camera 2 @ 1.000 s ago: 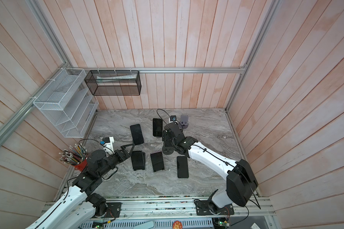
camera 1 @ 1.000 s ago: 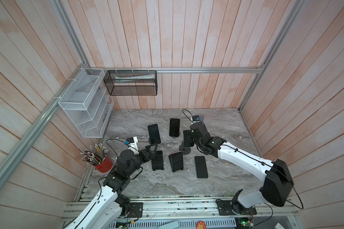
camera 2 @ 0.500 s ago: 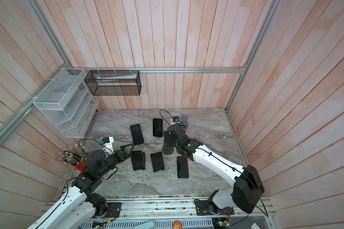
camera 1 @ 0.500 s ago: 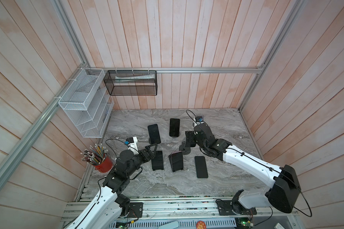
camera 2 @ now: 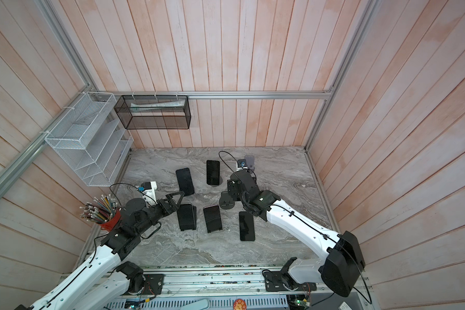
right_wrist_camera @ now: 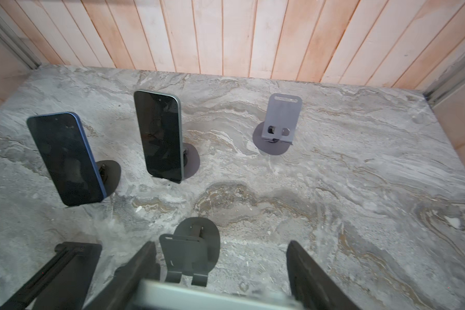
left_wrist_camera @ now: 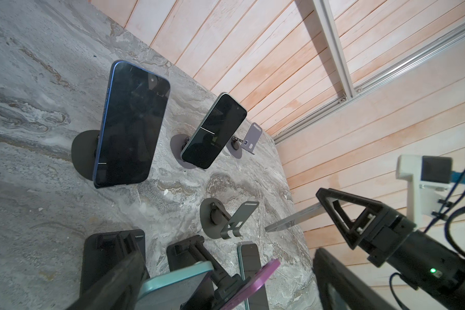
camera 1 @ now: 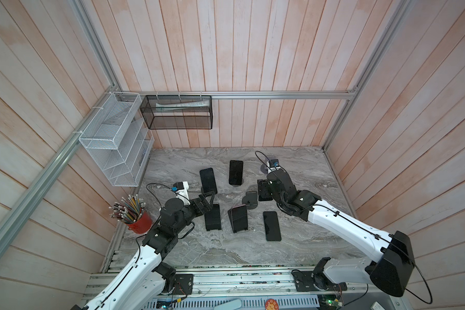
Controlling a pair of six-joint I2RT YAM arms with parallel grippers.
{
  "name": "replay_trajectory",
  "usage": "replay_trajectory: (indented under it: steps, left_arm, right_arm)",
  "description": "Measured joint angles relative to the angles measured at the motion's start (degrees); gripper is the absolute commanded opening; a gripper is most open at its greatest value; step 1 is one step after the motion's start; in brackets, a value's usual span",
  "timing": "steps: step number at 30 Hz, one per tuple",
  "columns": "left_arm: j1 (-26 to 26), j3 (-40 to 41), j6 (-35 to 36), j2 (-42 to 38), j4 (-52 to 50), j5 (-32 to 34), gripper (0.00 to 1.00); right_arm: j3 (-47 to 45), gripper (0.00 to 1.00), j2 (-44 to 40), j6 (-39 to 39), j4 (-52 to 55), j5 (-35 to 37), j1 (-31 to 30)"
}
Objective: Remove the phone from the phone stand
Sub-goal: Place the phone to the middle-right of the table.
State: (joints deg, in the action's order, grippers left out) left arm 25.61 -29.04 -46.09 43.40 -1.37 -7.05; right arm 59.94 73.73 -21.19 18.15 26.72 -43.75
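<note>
Over veined marble (camera 1: pixel 199 247), right gripper (right_wrist_camera: pixel 219 255) grips 1 flat phone (camera 1: pixel 263 192).

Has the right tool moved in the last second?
Yes. In a top view the right tool, shut on a phone, has drifted slightly to the right, away from the dark empty stand, which stayed put.

My stereo head was mounted high above the front rail (camera 1: pixel 239 279) and looked steeply down toward the back wall (camera 1: pixel 239 53); both top views covered the whole marble table (camera 1: pixel 306 166). My left wrist camera sat low and close (its frame rolled), looking across the table toward a far corner. My right wrist camera faced the back wall at close range. Both wrist views shared the grey stand (left_wrist_camera: pixel 251 135) and the blue phone (left_wrist_camera: pixel 132 123).
</note>
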Motion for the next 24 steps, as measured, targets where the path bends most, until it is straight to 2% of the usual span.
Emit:
replay_trajectory:
  steps: [8,13,24]
  left_arm:
    - [0.0,0.1,0.0,1.2,3.2,0.0,1.00]
    - [0.0,0.1,0.0,3.4,3.6,0.0,1.00]
    - [-0.2,0.5,-0.5,3.4,5.7,0.0,1.00]
  right_arm:
    - [-6.6,0.72,-7.4,-0.5,4.8,0.3,6.1]
    - [-8.6,0.71,-8.9,0.0,6.5,0.5,11.0]
    - [-8.7,0.69,-8.3,2.3,7.3,-0.2,15.9]
